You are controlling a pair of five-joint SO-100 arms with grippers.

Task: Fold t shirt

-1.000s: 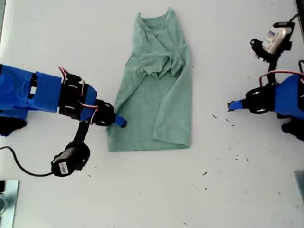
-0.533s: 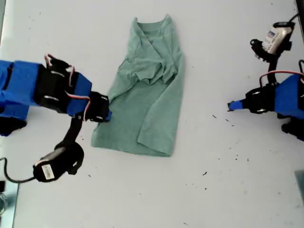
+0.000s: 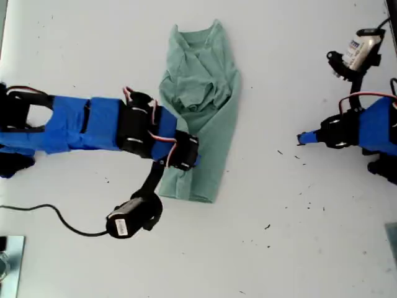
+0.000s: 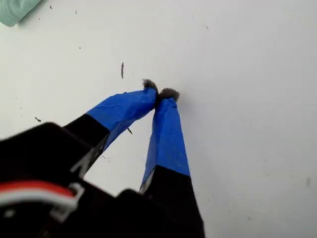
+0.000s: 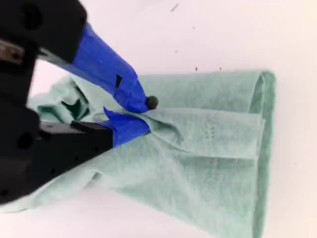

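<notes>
Small sage-green heathered cotton t shirt, mid-bench, long axis toward the far edge; my second gripper pinches a cloth fold directly over it; my first gripper, clenched empty, sits well apart.

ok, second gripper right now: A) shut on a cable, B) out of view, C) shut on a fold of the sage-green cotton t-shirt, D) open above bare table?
C: in the second wrist view my second gripper has its blue-taped jaws pinched on a bunched fold of the sage-green cotton t-shirt, and the exterior view shows it over the shirt's lower half.
</notes>
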